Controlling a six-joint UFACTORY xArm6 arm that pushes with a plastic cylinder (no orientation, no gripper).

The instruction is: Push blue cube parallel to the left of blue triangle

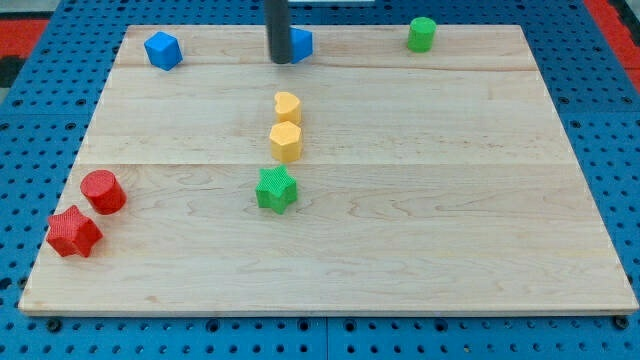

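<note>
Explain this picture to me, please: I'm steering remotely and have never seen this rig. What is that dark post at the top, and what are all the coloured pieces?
There is one camera view, looking down at a wooden board on a blue pegboard. The dark post is the arm's rod; my tip slides on the board and pushes blocks. It holds nothing. It stands at the view's top, right against a blue block it partly hides. Another blue block sits to the left, a green cylinder to the right. Mid-board are a yellow heart, a yellow block and a green star. At lower left lie a red cylinder and a red star.
</note>
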